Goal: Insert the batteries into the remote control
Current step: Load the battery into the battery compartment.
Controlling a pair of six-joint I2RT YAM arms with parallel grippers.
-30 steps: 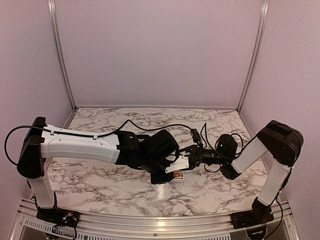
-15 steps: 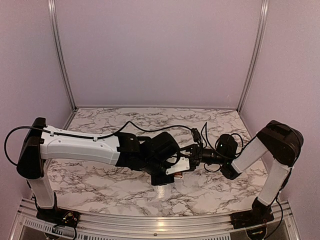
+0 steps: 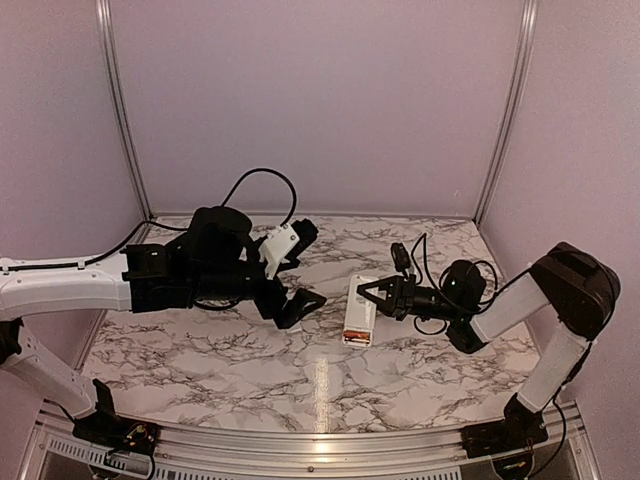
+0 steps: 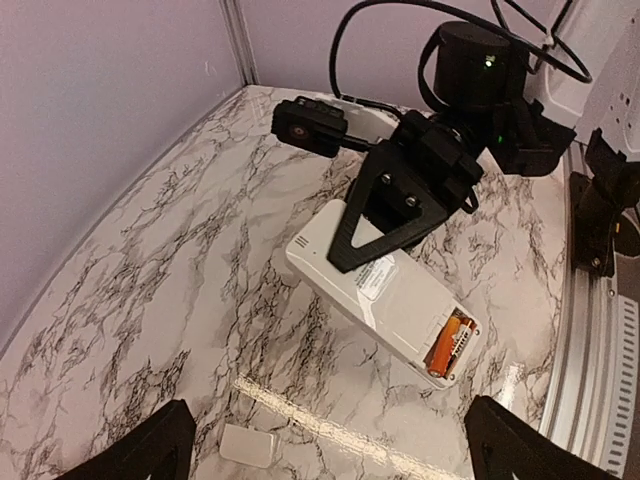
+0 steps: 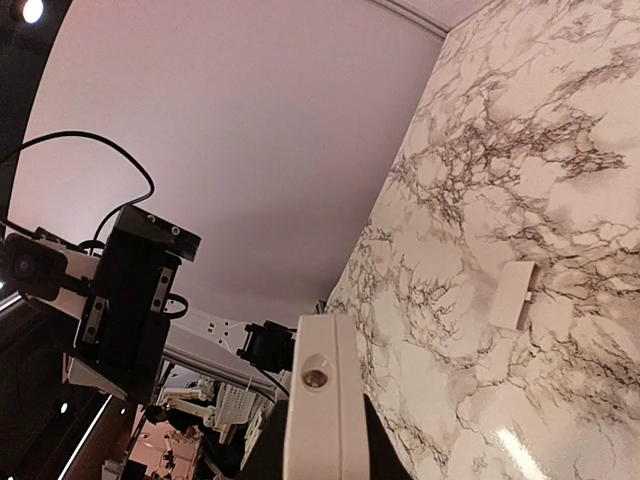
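Top view: illumination is even, diffuse and moderately bright. The lilac walls (image 3: 320, 100) carry no hot spots. Shadows on the marble tabletop (image 3: 200, 370) are faint and soft-edged. One pale glare streak (image 3: 320, 375) sits near the front. The aluminium posts (image 3: 118, 110) bow slightly from wide-angle distortion.

Left wrist view: the remote control (image 4: 390, 300) is sharp. A glare band (image 4: 330, 425) crosses the marble. The left gripper (image 4: 325, 452) fingers (image 4: 505, 440) are dark and soft.

Right wrist view: a lamp (image 5: 30, 10) flares top left. The remote control's near end is blurred, and the lower-left corner is underexposed.

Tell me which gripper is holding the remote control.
The right gripper: its fingers are closed on one end of the remote control. The left gripper hangs wide open, apart from the remote.
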